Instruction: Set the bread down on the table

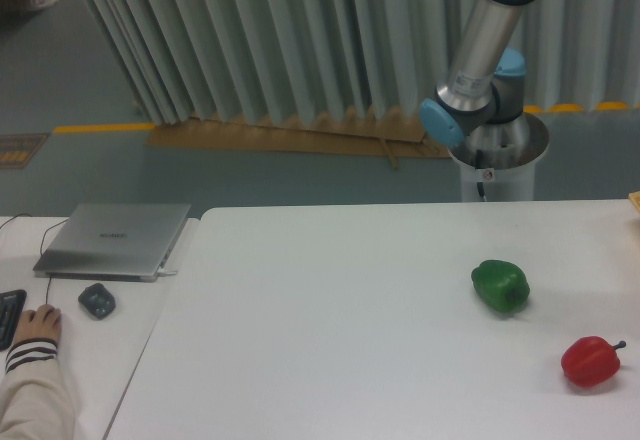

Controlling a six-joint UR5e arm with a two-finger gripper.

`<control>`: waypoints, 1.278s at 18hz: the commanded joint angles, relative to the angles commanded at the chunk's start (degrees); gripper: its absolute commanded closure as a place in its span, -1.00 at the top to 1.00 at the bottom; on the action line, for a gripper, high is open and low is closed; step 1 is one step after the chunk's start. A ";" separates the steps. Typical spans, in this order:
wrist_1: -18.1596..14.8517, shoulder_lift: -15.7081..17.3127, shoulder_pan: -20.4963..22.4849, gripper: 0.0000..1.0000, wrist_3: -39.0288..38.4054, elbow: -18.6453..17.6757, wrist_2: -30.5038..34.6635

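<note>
Neither claw nor bread is in view; the claw's grip can't be told. Best set the bread on bare bench [330,310], left of the green pepper [500,285].

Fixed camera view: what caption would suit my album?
Silver robot arm behind a white table holding a green pepper and red pepper.

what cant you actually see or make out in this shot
- Gripper: out of frame; the arm runs off the top edge.
- Bread: not in view; only a green pepper and red pepper lie on the table.
- Tan object: cut off by the right edge.
</note>
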 joint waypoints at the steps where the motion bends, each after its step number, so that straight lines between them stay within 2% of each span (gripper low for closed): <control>1: -0.09 -0.35 -0.45 1.00 5.37 0.00 1.43; 5: -0.09 1.31 2.00 1.00 25.59 -1.06 1.35; 8: 0.00 0.79 2.80 1.00 32.57 -0.44 1.35; 14: 0.26 -2.81 2.18 1.00 33.46 1.49 1.71; 23: 0.70 -5.19 2.53 1.00 33.20 2.19 1.71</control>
